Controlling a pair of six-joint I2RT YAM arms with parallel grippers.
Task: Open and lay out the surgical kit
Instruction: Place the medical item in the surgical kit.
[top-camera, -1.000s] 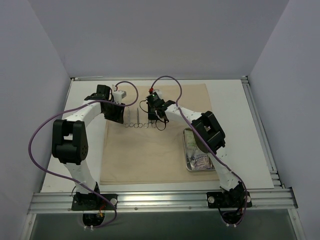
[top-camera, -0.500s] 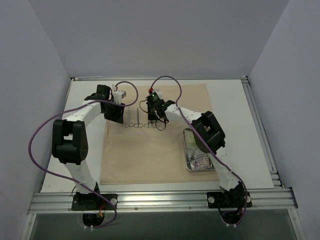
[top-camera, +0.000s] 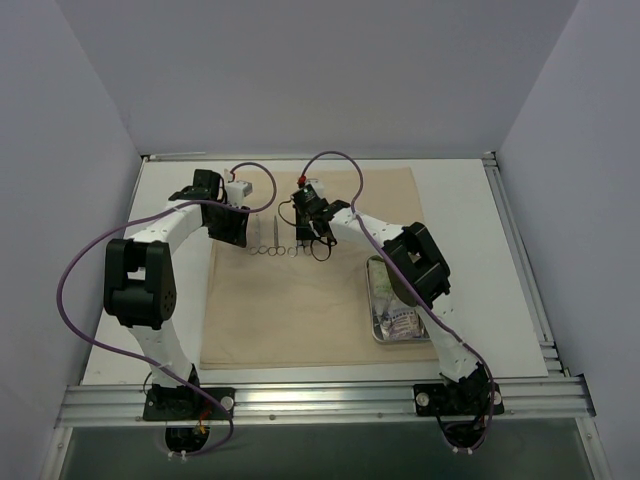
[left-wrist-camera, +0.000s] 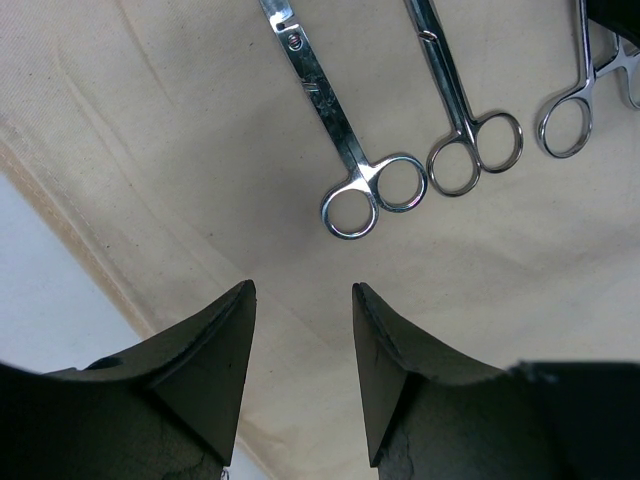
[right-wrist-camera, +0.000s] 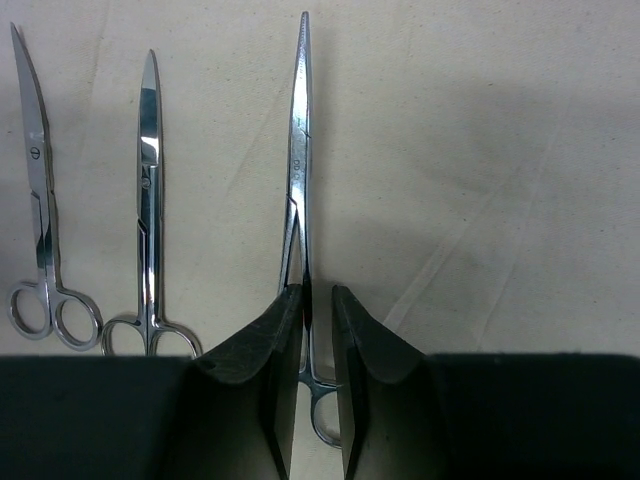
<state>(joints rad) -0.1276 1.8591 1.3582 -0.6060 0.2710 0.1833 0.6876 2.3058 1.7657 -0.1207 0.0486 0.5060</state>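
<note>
Item one, the surgical kit, was opened out: its beige cloth wrap (top-camera: 300, 310) lay flat as one large sheet across the middle of the table (top-camera: 470, 260). Toward the sheet's far side, three thin ring-handled instruments lay in a row, tips pointing away from my bases and rings toward them: the first scissors (right-wrist-camera: 40, 230) on the left, the second scissors (right-wrist-camera: 148, 200) just beside it, and the clamp (right-wrist-camera: 300, 150) to the right, none touching another. My right gripper (right-wrist-camera: 318, 292) stood low over the clamp, its jaws only narrowly parted. The shank ran through the gap, close against one finger, with a sliver of cloth showing before the other, and the clamp lay on the cloth rather than being lifted. The steel tray (top-camera: 372, 300) sat on the sheet's right side, nearer my right base and partly hidden under that arm, with small pale packets (top-camera: 402, 322) inside it. I could not tell what else the tray held. My left gripper (left-wrist-camera: 303, 287) hung over the sheet near its left edge, just short of the first scissors' rings, with its jaws at a moderate spread and nothing between them. White tabletop showed past the hem beside it.
</note>
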